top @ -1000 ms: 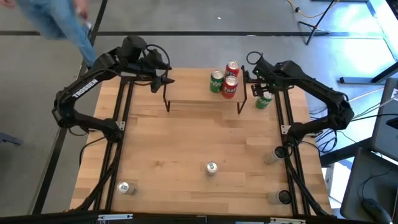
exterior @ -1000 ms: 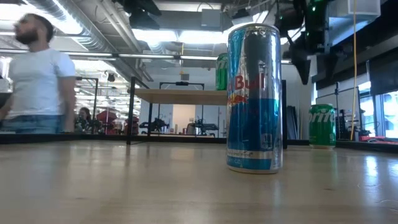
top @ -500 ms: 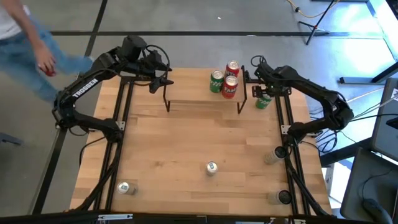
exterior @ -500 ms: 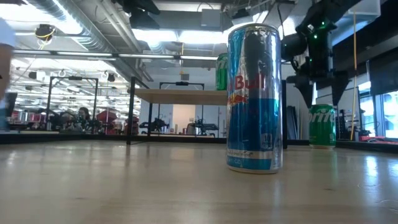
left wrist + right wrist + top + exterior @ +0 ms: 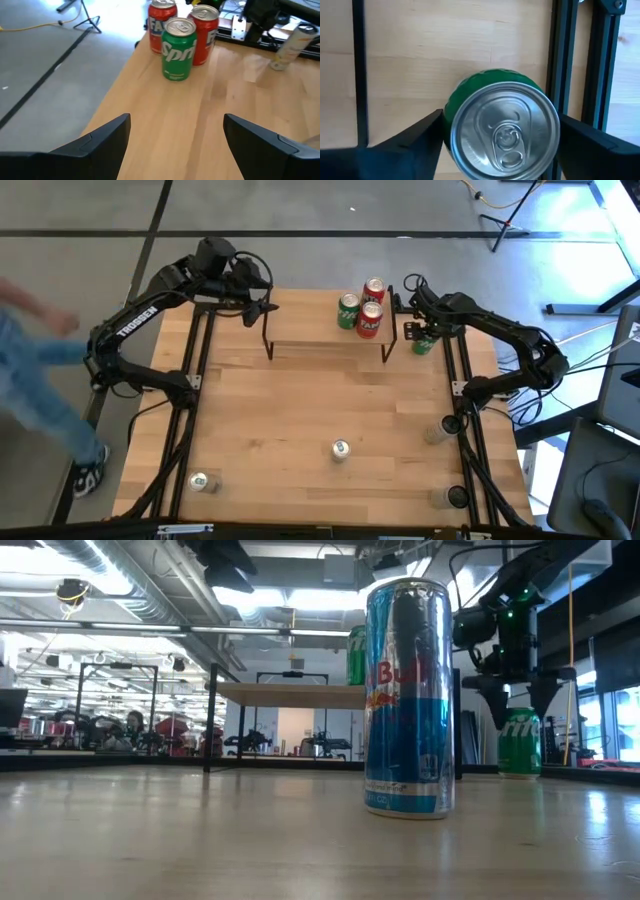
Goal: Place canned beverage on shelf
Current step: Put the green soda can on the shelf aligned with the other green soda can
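Observation:
A green soda can (image 5: 424,343) stands upright on the tabletop just right of the shelf (image 5: 310,330); it also shows in the low view (image 5: 518,745) and the right wrist view (image 5: 502,130). My right gripper (image 5: 520,705) is open directly above it, pointing down, one finger on either side of the can's top; I see no touch. On the shelf's right end stand a green can (image 5: 347,310) and two red cans (image 5: 371,305). My left gripper (image 5: 266,308) is open and empty at the shelf's left end, facing those cans (image 5: 177,49).
A tall blue-and-silver can (image 5: 341,449) stands mid-table near the front and fills the low view (image 5: 408,700). Other cans stand at the front left (image 5: 200,481) and along the right edge (image 5: 437,430) (image 5: 448,497). A person passes left of the table (image 5: 40,380).
My right gripper has come down from above toward the green can beside the shelf, and its open fingers now flank the can's top. The can has not moved. A person has walked along the table's left side.

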`<state>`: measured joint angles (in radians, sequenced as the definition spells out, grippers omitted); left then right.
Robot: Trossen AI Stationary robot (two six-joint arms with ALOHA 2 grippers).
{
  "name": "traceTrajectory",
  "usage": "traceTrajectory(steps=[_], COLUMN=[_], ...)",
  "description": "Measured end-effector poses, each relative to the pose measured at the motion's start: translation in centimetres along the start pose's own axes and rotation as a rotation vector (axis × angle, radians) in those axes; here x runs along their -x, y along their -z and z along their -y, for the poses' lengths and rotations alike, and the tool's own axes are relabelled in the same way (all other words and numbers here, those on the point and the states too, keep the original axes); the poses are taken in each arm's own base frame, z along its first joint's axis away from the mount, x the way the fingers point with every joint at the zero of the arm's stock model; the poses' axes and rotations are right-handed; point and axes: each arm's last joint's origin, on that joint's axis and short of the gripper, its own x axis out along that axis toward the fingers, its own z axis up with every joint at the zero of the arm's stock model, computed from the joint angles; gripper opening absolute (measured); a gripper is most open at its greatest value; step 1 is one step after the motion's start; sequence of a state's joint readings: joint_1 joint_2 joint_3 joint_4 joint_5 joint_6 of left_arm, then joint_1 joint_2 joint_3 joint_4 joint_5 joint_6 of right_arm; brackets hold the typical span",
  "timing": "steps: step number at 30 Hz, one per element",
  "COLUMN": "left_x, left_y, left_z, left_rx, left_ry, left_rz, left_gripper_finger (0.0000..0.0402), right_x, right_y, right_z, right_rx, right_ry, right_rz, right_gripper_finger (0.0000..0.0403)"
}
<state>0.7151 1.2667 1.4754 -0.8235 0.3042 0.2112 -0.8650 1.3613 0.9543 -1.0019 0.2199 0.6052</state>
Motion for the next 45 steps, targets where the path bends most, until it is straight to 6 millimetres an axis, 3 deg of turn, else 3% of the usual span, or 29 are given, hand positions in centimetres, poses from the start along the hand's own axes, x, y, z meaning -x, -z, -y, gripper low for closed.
traceTrajectory(steps=[2, 6, 12, 25, 29, 33, 45], left_x=[0.0, 0.0, -0.2, -0.3, -0.3, -0.3, -0.3], left_y=[0.0, 0.0, 0.0, -0.1, -0.1, -0.1, -0.1], left_z=[0.0, 0.0, 0.4, 0.7, 0.7, 0.7, 0.7], left_rx=[0.016, 0.025, 0.017, -0.001, -0.001, -0.002, 0.0], left_ry=[-0.004, -0.004, 0.009, -0.001, 0.0, -0.001, -0.001], left_rz=[0.001, -0.002, -0.005, -0.012, -0.012, -0.01, -0.014], left_gripper_finger=[0.0314, 0.0314, 0.0314, 0.0314, 0.0314, 0.0314, 0.0314], right_x=[0.1, 1.2, 5.3, 13.4, 15.1, 16.7, 18.9], right_y=[0.0, 0.4, 1.4, 5.9, 7.2, 7.1, 3.8], right_z=[0.1, 0.5, 0.0, -3.9, -6.0, -9.0, -18.5], right_rx=[0.016, 0.039, 0.114, 0.399, 0.542, 0.623, 0.815], right_ry=[0.004, 0.01, -0.048, -0.309, -0.423, -0.541, -0.401], right_rz=[0.008, -0.006, 0.024, -0.016, 0.032, 0.143, 0.273], right_gripper_finger=[0.0261, 0.0259, 0.0259, 0.0259, 0.0259, 0.0259, 0.0259])
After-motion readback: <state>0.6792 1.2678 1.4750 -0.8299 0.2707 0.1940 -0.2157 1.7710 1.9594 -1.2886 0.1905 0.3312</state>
